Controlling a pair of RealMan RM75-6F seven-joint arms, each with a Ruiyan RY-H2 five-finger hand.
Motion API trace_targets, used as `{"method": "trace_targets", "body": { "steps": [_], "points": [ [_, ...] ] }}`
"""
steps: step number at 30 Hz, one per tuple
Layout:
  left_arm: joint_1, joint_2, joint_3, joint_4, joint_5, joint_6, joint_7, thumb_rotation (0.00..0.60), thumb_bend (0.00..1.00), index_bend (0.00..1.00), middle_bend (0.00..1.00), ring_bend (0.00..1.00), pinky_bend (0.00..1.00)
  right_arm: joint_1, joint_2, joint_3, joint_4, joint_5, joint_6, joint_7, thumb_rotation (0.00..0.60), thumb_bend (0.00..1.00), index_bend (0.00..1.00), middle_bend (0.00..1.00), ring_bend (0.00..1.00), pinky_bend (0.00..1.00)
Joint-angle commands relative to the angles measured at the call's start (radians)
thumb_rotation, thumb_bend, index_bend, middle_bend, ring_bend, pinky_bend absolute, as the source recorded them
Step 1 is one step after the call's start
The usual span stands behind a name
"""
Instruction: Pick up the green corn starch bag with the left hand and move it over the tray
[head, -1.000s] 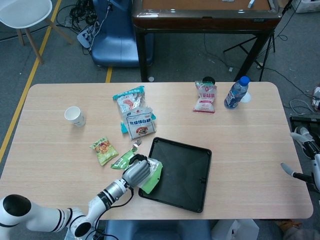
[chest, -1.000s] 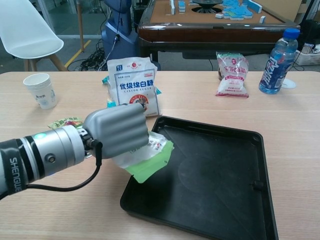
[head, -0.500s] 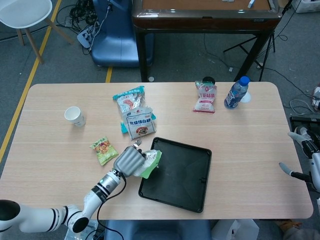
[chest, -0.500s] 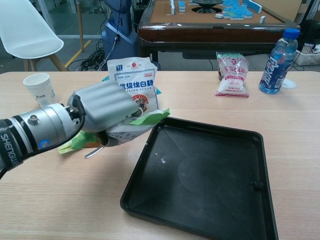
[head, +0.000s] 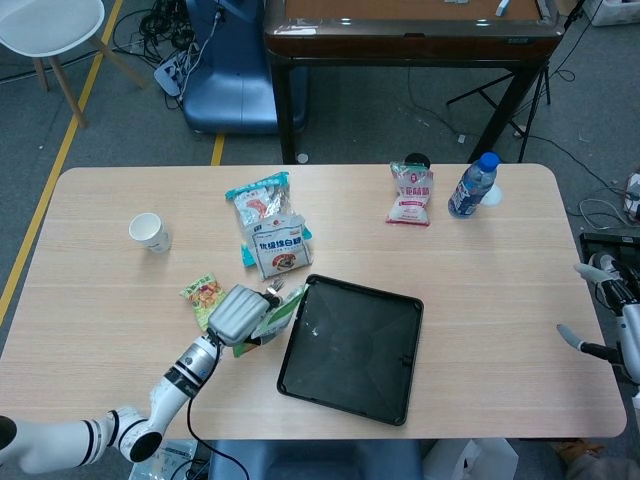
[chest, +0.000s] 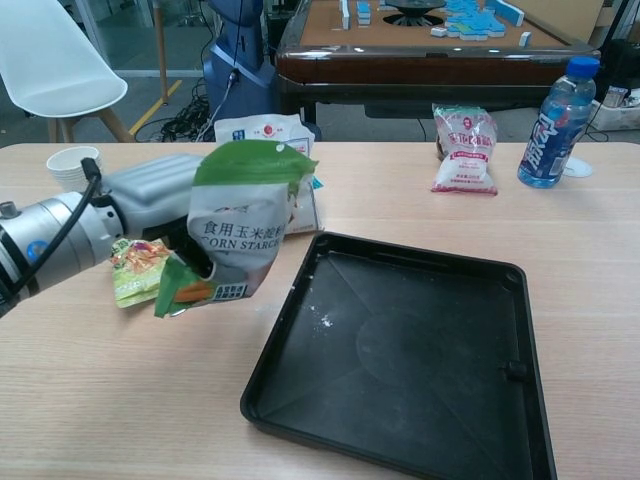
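Note:
My left hand (head: 238, 312) (chest: 152, 198) grips the green corn starch bag (chest: 238, 228) (head: 274, 311) and holds it in the air, upright, with its printed face turned toward the chest camera. The bag hangs just left of the black tray (head: 352, 347) (chest: 420, 360), beside the tray's left rim rather than above its floor. My right hand (head: 605, 298) shows only at the right border of the head view, off the table, with its fingers apart and nothing in them.
A white sugar bag (head: 277, 247) (chest: 262, 135) and another snack bag (head: 257, 198) lie behind the left hand. A small green snack packet (head: 203, 292) (chest: 137, 268), a paper cup (head: 149, 231) (chest: 70, 165), a pink-white bag (head: 410, 194) (chest: 464, 149) and a water bottle (head: 471, 185) (chest: 558, 122) also stand on the table.
The left hand has lifted the corn starch bag off the tray's left edge, drawn it up and leftward, and turned it upright. The right hand has stayed put.

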Motion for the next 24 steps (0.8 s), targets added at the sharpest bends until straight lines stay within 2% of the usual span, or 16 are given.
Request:
{"method": "trace_targets", "body": {
  "steps": [1, 4, 12, 24],
  "points": [
    [0.037, -0.037, 0.032, 0.122, 0.131, 0.065, -0.199, 0.6, 0.43, 0.44, 0.65, 0.66, 0.91, 0.001, 0.001, 0.0, 0.0, 0.0, -0.001, -0.001, 0.6, 0.09, 0.24, 0.3, 0.12, 0.17],
    [0.044, -0.069, 0.049, 0.205, 0.181, 0.095, -0.29, 0.6, 0.4, 0.43, 0.65, 0.66, 0.91, 0.001, 0.001, 0.001, -0.001, 0.001, -0.001, -0.001, 0.6, 0.09, 0.24, 0.3, 0.12, 0.17],
    [0.051, -0.157, 0.077, 0.386, 0.248, 0.128, -0.434, 0.6, 0.34, 0.43, 0.64, 0.63, 0.88, -0.003, 0.001, 0.0, -0.002, 0.007, 0.0, -0.004, 0.6, 0.09, 0.24, 0.3, 0.12, 0.17],
    [0.035, -0.274, 0.099, 0.573, 0.319, 0.16, -0.532, 0.6, 0.31, 0.43, 0.63, 0.61, 0.83, -0.013, 0.001, -0.002, -0.004, 0.012, 0.012, -0.005, 0.6, 0.09, 0.24, 0.3, 0.12, 0.17]
  ]
}}
